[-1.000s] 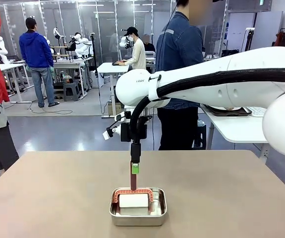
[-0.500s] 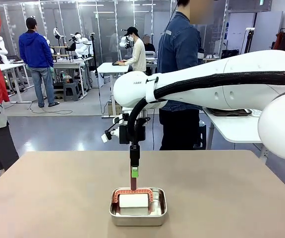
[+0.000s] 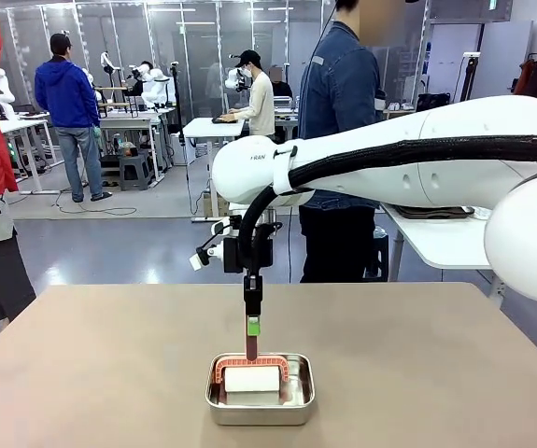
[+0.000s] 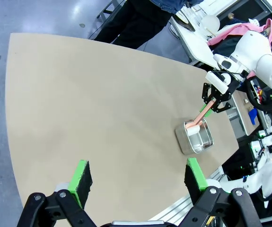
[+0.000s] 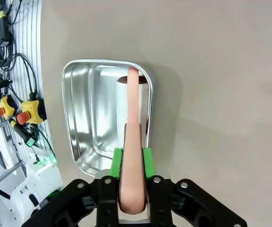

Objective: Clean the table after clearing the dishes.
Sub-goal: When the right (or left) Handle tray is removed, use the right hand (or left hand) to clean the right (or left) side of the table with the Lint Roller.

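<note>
Now the right gripper [image 3: 252, 327] is clamped on a pinkish handle [image 5: 132, 109] rising from the steel pan [image 3: 259, 415] at six o'clock on the table [image 3: 436, 373]. The left gripper [image 4: 136, 171] has its fingers wide apart.

Front cam across table [image 3: 81, 373], L wrist high, far, R wrist close overhead, all share pan [image 3: 260, 416].

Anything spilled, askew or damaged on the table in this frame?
Nothing stands out. The steel pan sits flat on the table, with no spill around it. The right gripper is shut on the pink handle, which rises upright from the pan. The left gripper hangs open above the table.
</note>
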